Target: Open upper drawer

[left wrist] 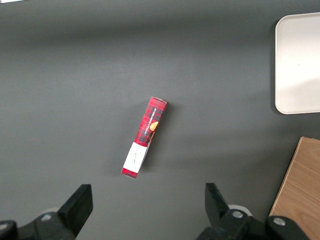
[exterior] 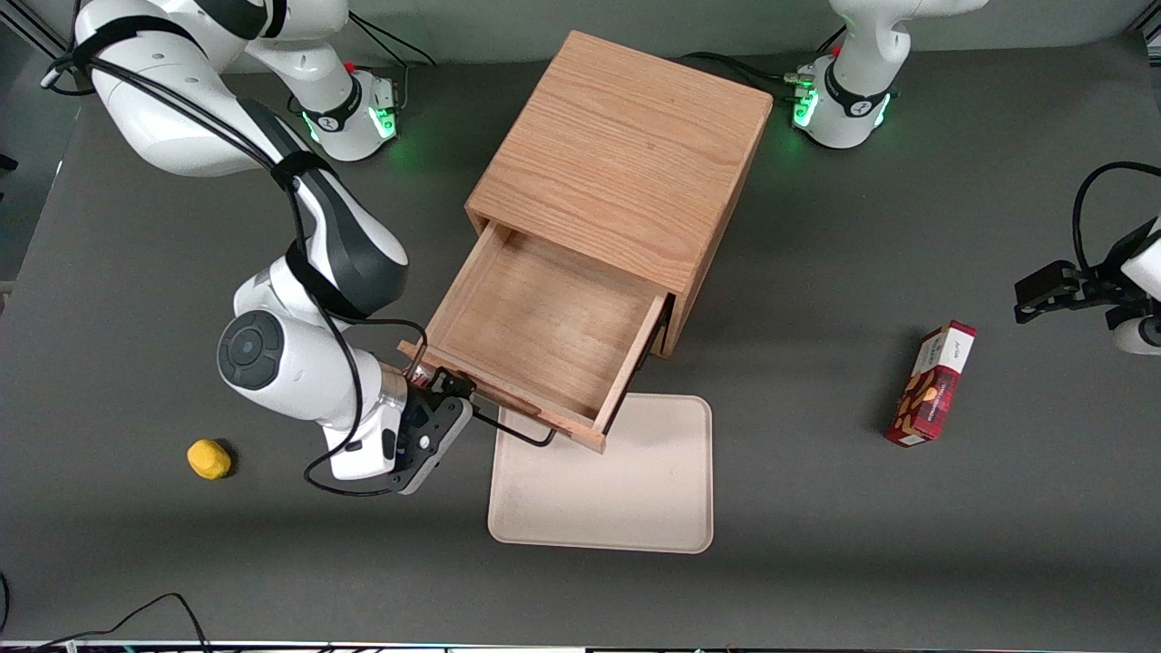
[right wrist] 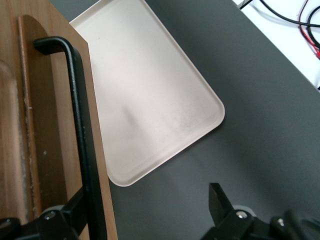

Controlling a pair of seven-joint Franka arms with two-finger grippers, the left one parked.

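The upper drawer (exterior: pixel 544 340) stands pulled well out of the wooden cabinet (exterior: pixel 626 154), its shallow tray bare inside and reaching toward the front camera from the middle of the frame in the front view; the cabinet itself fills the upper centre of that frame. Along the drawer's front edge runs the thin black wire handle (exterior: pixel 512 433), and the claw (exterior: pixel 434 433) sits at the handle's end nearest the working arm, low and left of centre in the front view. Through the right wrist camera the claw (right wrist: pixel 145 210) is spread wide: one finger (right wrist: pixel 75 212) lies at the handle (right wrist: pixel 80 130) over the drawer front (right wrist: pixel 50 150), the other finger (right wrist: pixel 222 205) hangs apart over the dark surface (right wrist: pixel 260 120), and nothing is pinched between them. A cream tray (exterior: pixel 603 476) rests on the surface (exterior: pixel 816 544) just below the drawer's front in the front view, nearer the camera, with the drawer's corner overhanging its edge; the same tray (right wrist: pixel 150 95) shows beside the drawer front in the wrist view. A small yellow object (exterior: pixel 209 458) sits at the lower left of the front view, toward the working arm's end. A red carton (exterior: pixel 931 384) lies at the right of that frame, toward the parked arm's end, and appears again as the carton (left wrist: pixel 144 136) near the middle of the left wrist view.
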